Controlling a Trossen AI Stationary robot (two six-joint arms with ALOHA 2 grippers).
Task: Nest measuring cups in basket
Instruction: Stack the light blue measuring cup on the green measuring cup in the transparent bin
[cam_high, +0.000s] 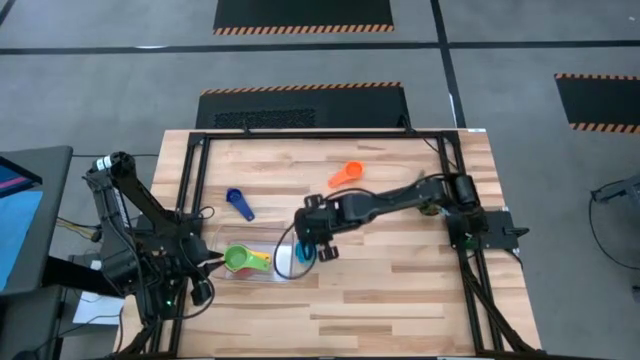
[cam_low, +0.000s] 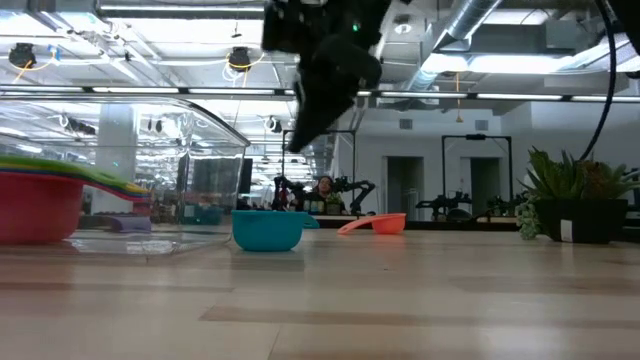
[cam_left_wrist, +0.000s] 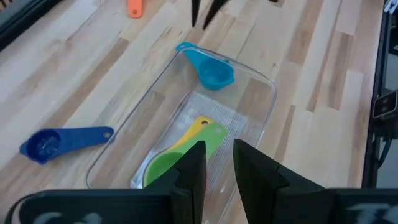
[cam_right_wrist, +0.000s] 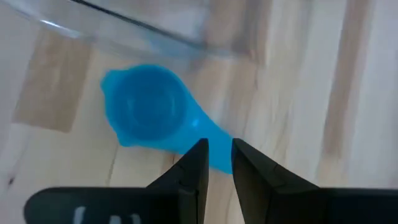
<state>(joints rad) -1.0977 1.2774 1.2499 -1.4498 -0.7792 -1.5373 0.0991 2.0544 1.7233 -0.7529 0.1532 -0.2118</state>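
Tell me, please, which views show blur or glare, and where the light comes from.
Right wrist view: the light blue cup and the basket rim look soft and smeared. Low view: ceiling lamps reflect in the clear basket wall, and the right gripper is a dark silhouette against them. High view: even light, faint shadows.

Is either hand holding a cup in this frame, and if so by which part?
Nothing is held. The right hand hangs above the light blue cup, which sits on the table beside the basket. The left hand is empty.
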